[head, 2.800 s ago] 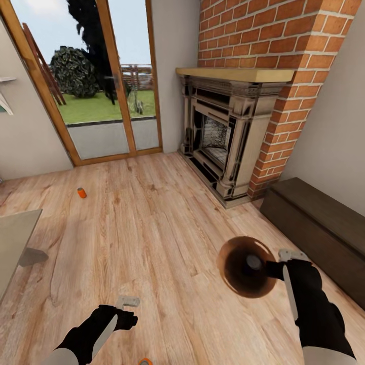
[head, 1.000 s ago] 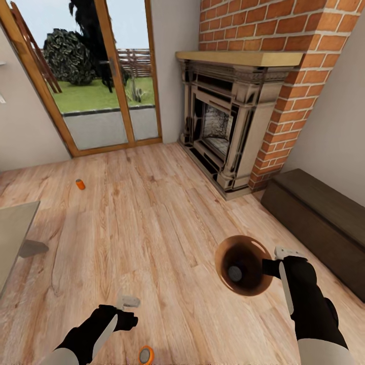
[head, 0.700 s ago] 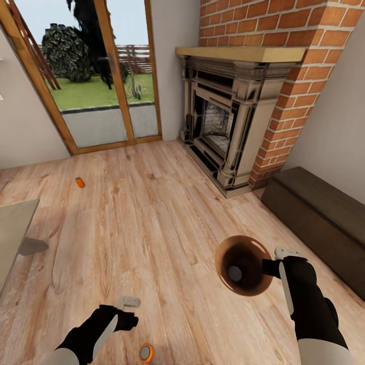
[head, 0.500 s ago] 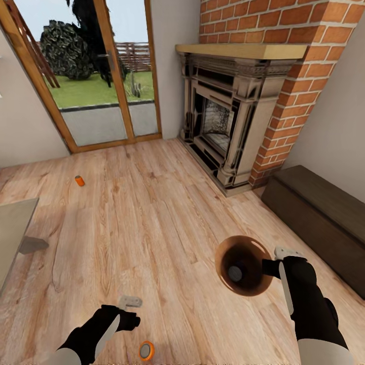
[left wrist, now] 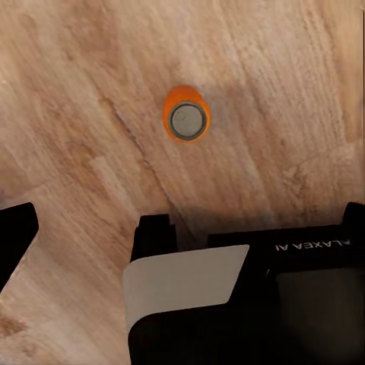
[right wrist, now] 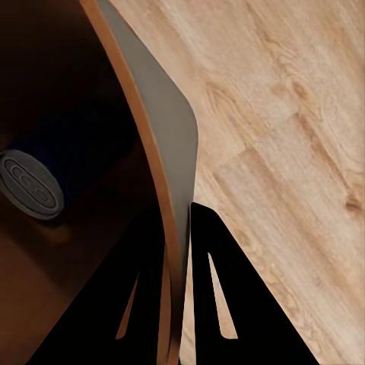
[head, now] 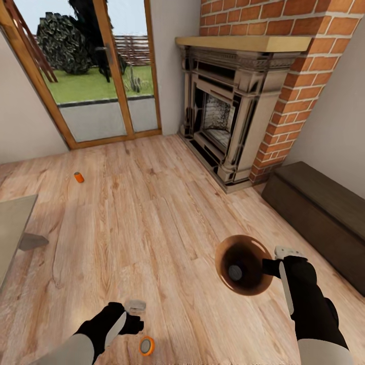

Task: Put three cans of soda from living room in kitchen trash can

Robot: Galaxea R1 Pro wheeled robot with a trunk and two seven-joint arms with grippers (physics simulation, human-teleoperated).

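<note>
A little orange soda can (head: 146,346) stands upright on the wood floor (head: 152,218) at the bottom of the head view, just beside the left gripper (head: 135,305). From the left wrist view the same can (left wrist: 185,120) shows its round grey top, and it sits a bit ahead of the jaws, not between them. The left jaws look open and hold nothing.

A second can (head: 78,177) stands far off at the left of the frame, near the glass doors (head: 91,71).

The right gripper (head: 282,252) holds the brown trash can (head: 242,264) by its rim at the lower right. In the right wrist view the jaws pinch the thin wall (right wrist: 163,175), one inside and one outside. A grey can end (head: 234,272) lies down in the dark bottom of the bin, so I think one can is already in.

The can is probably light, hard and smooth, so it may slip or tip over. It is best held around its round middle, not by the top. The bin looks stiff and not heavy.

The only writing is on the left wrist part (left wrist: 308,245), upside down, and reads like "GALAXEA AI". I see no words on the cans.
</note>
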